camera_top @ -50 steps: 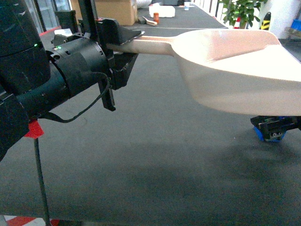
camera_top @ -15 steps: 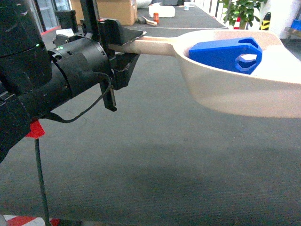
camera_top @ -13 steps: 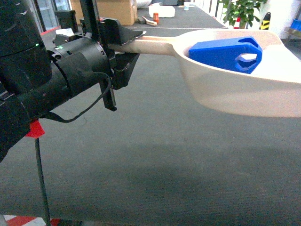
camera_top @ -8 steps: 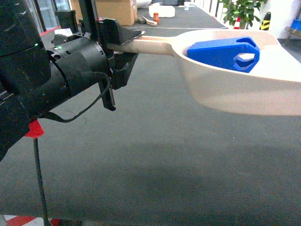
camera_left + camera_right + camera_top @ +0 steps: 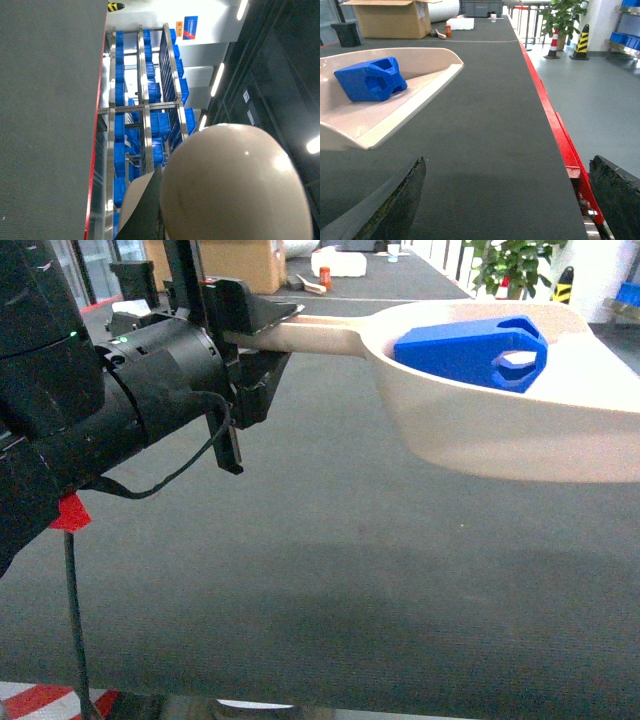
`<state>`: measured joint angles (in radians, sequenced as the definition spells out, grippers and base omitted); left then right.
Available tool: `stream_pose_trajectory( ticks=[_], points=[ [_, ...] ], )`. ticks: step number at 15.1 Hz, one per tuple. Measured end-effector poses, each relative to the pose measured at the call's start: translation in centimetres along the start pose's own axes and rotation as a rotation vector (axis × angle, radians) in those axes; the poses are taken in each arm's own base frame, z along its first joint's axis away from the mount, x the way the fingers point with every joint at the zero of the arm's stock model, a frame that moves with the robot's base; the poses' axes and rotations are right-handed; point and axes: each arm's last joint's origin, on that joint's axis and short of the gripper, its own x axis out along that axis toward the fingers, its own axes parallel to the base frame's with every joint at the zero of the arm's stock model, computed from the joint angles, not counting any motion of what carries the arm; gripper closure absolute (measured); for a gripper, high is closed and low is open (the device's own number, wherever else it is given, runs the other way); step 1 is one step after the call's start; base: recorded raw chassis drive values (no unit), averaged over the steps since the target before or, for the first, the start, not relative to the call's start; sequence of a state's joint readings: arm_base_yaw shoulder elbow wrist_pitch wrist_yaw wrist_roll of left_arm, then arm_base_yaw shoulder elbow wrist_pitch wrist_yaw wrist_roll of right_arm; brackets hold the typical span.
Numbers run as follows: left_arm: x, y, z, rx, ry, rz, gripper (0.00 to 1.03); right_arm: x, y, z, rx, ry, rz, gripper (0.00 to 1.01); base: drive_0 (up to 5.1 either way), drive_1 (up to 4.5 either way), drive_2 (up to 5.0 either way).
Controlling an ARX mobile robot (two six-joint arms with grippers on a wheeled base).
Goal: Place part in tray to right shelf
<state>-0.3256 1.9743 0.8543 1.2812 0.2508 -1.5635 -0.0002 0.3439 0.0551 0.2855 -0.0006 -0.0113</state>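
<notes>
Resting loose in the bowl of the pale beige plastic dustpan-shaped tray (image 5: 500, 430), the small bright-blue plastic part (image 5: 462, 352) with its slotted lug lies unsecured; in the right wrist view it sits toward the back of the scoop (image 5: 370, 80), away from the wide flat mouth. The left gripper (image 5: 262, 332) is clamped on the tray's long flat handle and holds the tray clear above the dark grey ribbed conveyor surface (image 5: 330, 570).

The right gripper (image 5: 505, 200) shows two black fingers (image 5: 395, 205) spread wide apart with nothing between them.

The shiny stainless-steel rack (image 5: 142, 107), backed by blue crates (image 5: 157, 125), appears in both wrist views. Whether this is the right shelf cannot be confirmed.

Risks noted:
- Tilting the mouth downward during transport would likely let the part slide out, as nothing retains it.
- A single grip at the far end of the handle leaves the loaded bowl cantilevered; the handle may rotate or slip in the jaws.
- A sudden base or arm movement could shift the part forward.
- The tray's wide mouth may strike the rack's rail or dividers on approach.
</notes>
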Motion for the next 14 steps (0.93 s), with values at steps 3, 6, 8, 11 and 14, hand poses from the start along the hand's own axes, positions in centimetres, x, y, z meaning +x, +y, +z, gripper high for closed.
stream_pose_trajectory(
  ticks=[3, 6, 8, 11, 14],
  points=[
    [0.01, 0.03, -0.03, 0.000, 0.001, 0.003, 0.86, 0.01, 0.00, -0.05, 0.000, 0.004, 0.000, 0.03, 4.8, -1.34, -3.5],
    [0.03, 0.06, -0.08, -0.002, 0.005, 0.007, 0.86, 0.01, 0.00, -0.04, 0.000, 0.003, 0.000, 0.03, 4.7, -1.39, -3.6],
    [0.03, 0.00, -0.07, -0.001, 0.004, 0.001, 0.86, 0.01, 0.00, -0.04, 0.000, 0.003, 0.000, 0.03, 4.9, -2.49, -2.5],
    [0.03, 0.01, -0.07, 0.000, 0.004, 0.002, 0.86, 0.01, 0.00, -0.04, 0.000, 0.003, 0.000, 0.03, 5.0, -2.49, -2.5],
    [0.03, 0.02, -0.07, -0.001, 0.005, 0.003, 0.86, 0.01, 0.00, -0.04, 0.000, 0.003, 0.000, 0.03, 5.0, -2.47, -2.5]
  ],
)
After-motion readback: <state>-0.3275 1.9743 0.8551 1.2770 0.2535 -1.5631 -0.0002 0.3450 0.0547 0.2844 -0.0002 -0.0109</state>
